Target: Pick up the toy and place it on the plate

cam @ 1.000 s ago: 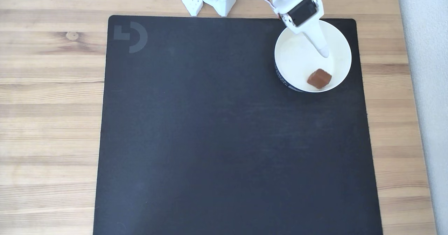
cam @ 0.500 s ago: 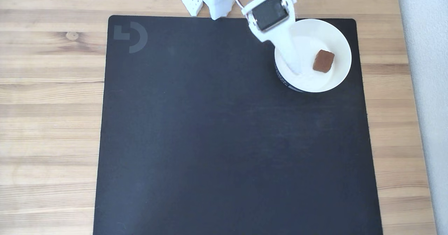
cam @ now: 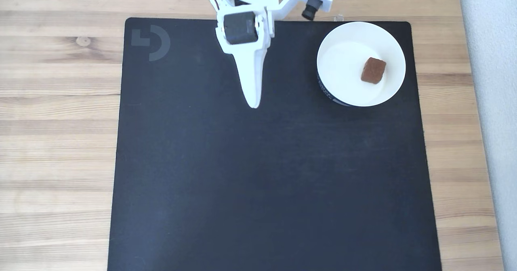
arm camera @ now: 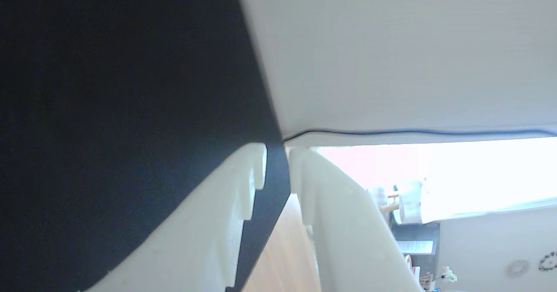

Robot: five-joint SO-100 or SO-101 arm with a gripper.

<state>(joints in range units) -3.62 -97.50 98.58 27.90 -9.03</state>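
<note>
Swung away from the plate (cam: 387, 36) since a moment ago, the claw (cam: 253, 102) now hangs over bare black mat (cam: 258, 182), its tip pointing toward the mat's near side. Its fingers (arm camera: 209, 239) stand narrowly apart in the wrist view, gripping nothing. Well off to the right of the claw in the fixed view, the toy (cam: 373, 70) lies inside the plate, right of centre, short of the rim. Open mat stretches below and left of the claw; the plate sits near the mat's right edge.

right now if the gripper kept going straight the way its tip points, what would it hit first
Probably only the black mat. In the fixed view the gripper points down the picture over bare mat, while the plate and toy sit off to the right. Height is unclear.
</note>
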